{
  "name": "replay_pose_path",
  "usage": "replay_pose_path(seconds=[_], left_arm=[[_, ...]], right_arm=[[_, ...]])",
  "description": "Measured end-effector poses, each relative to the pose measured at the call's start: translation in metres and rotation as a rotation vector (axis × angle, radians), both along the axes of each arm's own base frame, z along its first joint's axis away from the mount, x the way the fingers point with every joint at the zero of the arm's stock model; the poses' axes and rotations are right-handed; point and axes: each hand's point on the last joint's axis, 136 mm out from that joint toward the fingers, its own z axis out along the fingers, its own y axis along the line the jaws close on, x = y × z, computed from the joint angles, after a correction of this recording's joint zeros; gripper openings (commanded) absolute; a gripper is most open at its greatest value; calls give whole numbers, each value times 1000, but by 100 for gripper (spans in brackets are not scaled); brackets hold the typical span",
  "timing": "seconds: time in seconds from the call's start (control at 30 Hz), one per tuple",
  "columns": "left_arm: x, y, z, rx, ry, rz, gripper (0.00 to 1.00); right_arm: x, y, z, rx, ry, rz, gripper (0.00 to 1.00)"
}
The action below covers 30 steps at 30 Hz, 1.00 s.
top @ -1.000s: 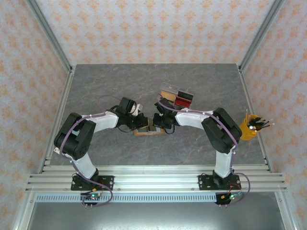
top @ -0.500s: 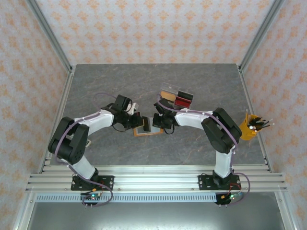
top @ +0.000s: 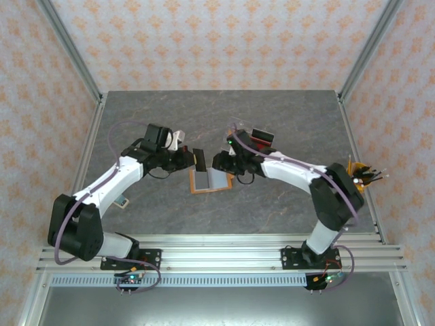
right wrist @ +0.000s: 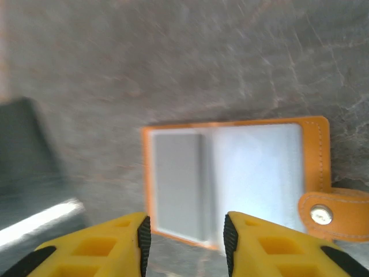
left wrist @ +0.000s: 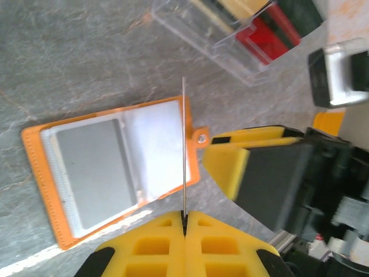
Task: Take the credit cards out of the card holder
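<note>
On my left wrist camera the card pinched in the left gripper showed me only its thin edge, its face hidden, the clear case ran off the top, and my right wrist view blurred the card holder and a dark shape I couldn't identify.

This is a robot test cell in a lab: a left arm and a right arm are bolted to aluminium rails along the lower edge of the frame, facing a grey stone-patterned table. Slim metal posts and orange-patterned wall panels box it in on three sides.
</note>
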Motion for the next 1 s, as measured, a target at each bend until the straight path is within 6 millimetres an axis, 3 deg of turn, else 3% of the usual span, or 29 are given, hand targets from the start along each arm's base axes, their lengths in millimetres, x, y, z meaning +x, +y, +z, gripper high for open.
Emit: replay_pose_path(seconds=[0.17, 0.3, 0.43, 0.63, 0.8, 1.0], left_arm=[[13, -13, 31, -130, -56, 27, 0], [20, -23, 50, -230, -76, 35, 0], [25, -30, 64, -312, -77, 34, 0], [26, -37, 75, -383, -62, 26, 0], [27, -39, 76, -399, -52, 27, 0], [26, -39, 75, -396, -51, 24, 0]], right_arm=[[15, -22, 47, 209, -56, -58, 72], [20, -31, 55, 327, -36, -88, 75], [18, -23, 70, 434, -15, -58, 74], [17, -10, 96, 553, -27, -4, 61], [18, -4, 102, 607, -10, 13, 48], [18, -2, 108, 639, 2, 15, 20]])
